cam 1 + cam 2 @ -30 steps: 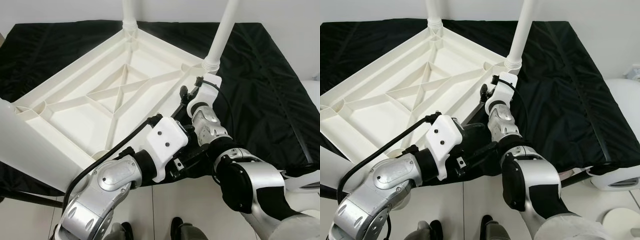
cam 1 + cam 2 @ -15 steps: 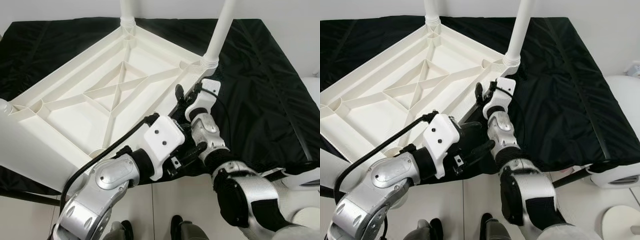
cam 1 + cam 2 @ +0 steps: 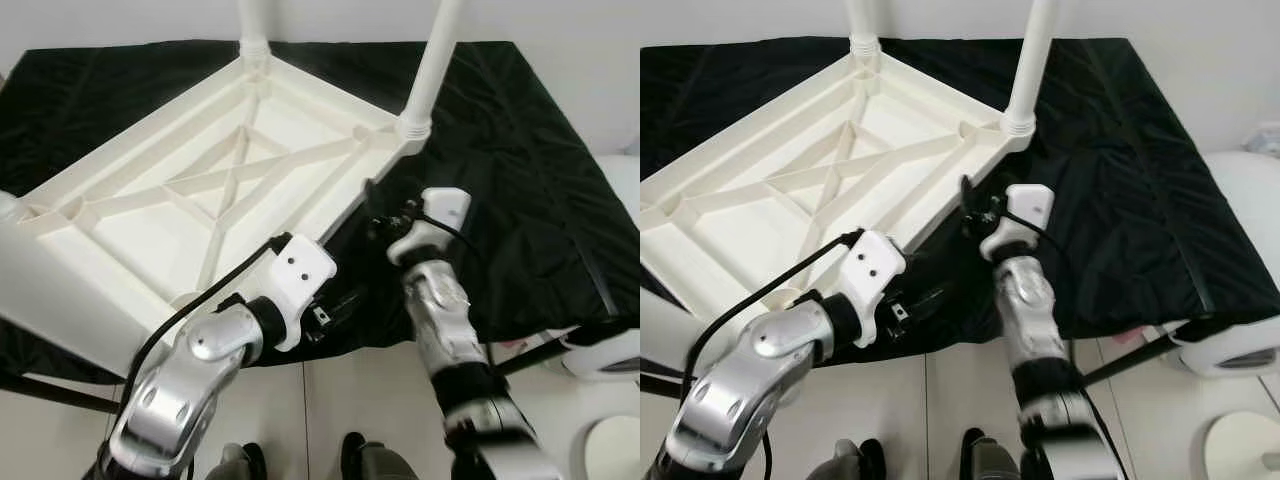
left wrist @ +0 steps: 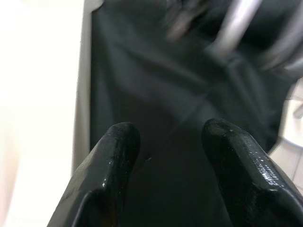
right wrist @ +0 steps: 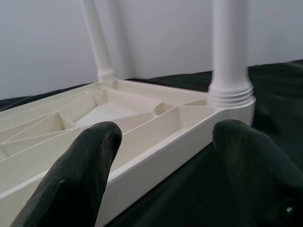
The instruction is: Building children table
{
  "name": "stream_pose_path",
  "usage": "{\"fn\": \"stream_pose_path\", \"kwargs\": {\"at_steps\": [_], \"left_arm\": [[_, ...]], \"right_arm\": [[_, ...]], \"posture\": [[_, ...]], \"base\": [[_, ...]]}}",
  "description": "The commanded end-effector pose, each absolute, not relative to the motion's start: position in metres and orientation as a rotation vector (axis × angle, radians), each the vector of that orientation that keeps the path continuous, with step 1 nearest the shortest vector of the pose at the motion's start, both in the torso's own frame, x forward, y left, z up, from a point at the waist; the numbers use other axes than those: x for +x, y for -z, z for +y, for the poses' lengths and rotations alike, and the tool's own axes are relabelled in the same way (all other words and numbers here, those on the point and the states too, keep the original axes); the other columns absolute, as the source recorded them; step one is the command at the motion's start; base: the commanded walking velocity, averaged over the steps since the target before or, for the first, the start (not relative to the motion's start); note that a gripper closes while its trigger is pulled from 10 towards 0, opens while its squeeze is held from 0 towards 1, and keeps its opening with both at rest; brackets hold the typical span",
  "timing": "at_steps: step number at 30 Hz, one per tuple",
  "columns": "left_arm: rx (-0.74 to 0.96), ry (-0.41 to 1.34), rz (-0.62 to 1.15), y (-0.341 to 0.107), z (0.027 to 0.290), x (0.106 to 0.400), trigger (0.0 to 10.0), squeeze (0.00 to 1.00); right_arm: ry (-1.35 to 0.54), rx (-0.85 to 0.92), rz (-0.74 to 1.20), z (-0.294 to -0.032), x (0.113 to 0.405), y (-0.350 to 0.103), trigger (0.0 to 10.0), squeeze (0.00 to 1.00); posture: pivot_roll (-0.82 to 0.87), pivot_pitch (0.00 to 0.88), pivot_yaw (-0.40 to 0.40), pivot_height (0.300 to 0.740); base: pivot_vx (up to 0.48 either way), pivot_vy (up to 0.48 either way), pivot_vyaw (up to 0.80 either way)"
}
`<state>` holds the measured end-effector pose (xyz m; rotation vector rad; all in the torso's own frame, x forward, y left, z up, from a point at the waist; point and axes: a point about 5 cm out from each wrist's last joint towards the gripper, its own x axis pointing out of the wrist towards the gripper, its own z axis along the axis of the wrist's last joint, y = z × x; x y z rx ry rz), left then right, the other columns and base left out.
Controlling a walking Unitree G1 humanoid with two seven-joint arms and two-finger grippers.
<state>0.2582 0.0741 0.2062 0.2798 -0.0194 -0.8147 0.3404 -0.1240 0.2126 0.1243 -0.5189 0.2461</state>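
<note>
A white plastic children's table top (image 3: pixel 130 145) lies upside down on a black cloth (image 3: pixel 520 180), its ribbed underside facing up. One white leg (image 3: pixel 252 20) stands in the far corner and another leg (image 3: pixel 435 60) in the right corner. A third leg (image 3: pixel 50 310) rises at the near left, close to the camera. My right gripper (image 3: pixel 375 210) is open just off the table's right rim, below the right leg; its wrist view shows its fingertips (image 5: pixel 94 156) apart with nothing between them. My left gripper (image 3: pixel 338 300) is open and empty over the cloth at the table's near edge.
The cloth-covered surface ends just in front of me, with pale floor tiles below. A rounded white appliance (image 3: pixel 1240 330) stands on the floor at the right. A black frame bar (image 3: pixel 50 395) runs under the surface's near left. My feet (image 3: pixel 350 455) show at the bottom.
My right arm has drawn back and straightened, taking its gripper away from the right corner leg. My left gripper has sunk a little toward the cloth's near edge.
</note>
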Motion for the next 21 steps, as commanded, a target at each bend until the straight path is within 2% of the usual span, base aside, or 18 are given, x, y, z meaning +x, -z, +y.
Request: {"fn": "stream_pose_path", "kwargs": {"at_steps": [1,8,21], "left_arm": [[0.283,0.737,0.000,-0.202,0.081,0.263,10.0,0.00],[0.270,0.700,-0.028,-0.206,0.087,0.274,10.0,0.00],[0.284,0.675,-0.063,-0.217,0.093,0.280,10.0,0.00]], "right_arm": [[-0.262,0.124,-0.521,-0.123,0.335,-0.213,10.0,0.00],[-0.281,0.103,-0.522,-0.143,0.305,-0.215,10.0,0.00],[-0.289,0.086,-0.479,-0.146,0.291,-0.215,10.0,0.00]], "posture": [[-0.06,0.210,0.026,0.740],[-0.08,0.207,0.034,0.740],[-0.08,0.199,0.032,0.740]], "base": [[0.000,0.000,0.00],[0.000,0.000,0.00],[0.000,0.000,0.00]]}}
